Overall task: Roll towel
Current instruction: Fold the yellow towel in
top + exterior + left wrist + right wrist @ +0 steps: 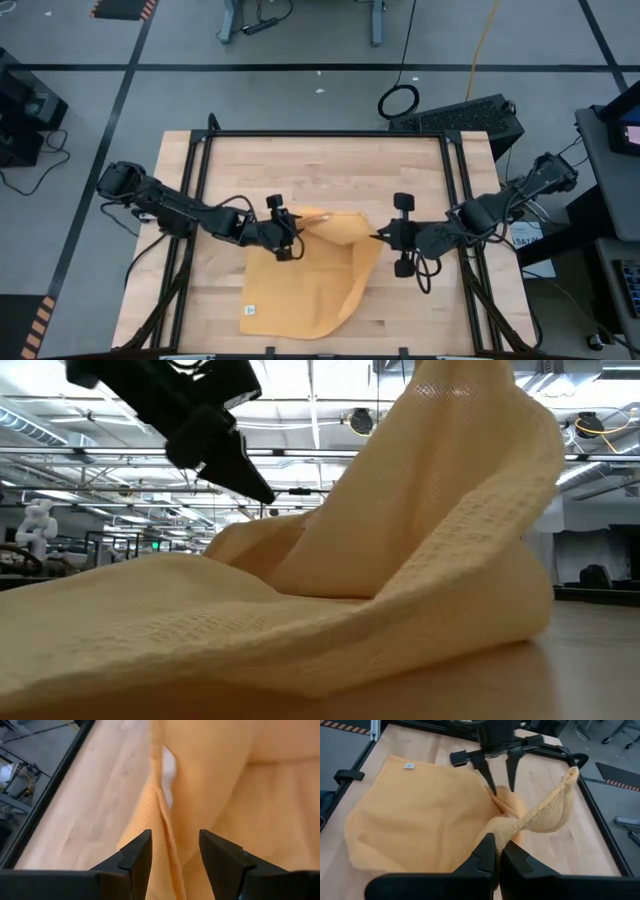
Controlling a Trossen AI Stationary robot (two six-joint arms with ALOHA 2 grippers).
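The mustard-yellow towel (300, 280) lies crumpled on the wooden table (330, 165), its white tag (251, 309) near the front left. Its right side is raised (470, 450). My right gripper (378, 237) is shut on the towel's right edge. My left gripper (296, 240) is open at the towel's far left part. Its fingers (142, 852) stand on either side of a raised fold (167, 827). My left gripper slants down at the raised fold (496, 800) from the table's left, with the fold between its open fingers; I cannot tell whether they touch it. My right gripper pinches the towel's hemmed edge (507, 836) between its two fingers, coming from the table's right and slanting down. The held edge is lifted clear, and a free corner (571, 774) stands out beyond it. The rest of the towel lies on the table.
Black frame rails (200, 200) run along the table's left, right (455, 200) and far sides. Bare wood shows on the far half of the table and to the left of the towel (215, 290).
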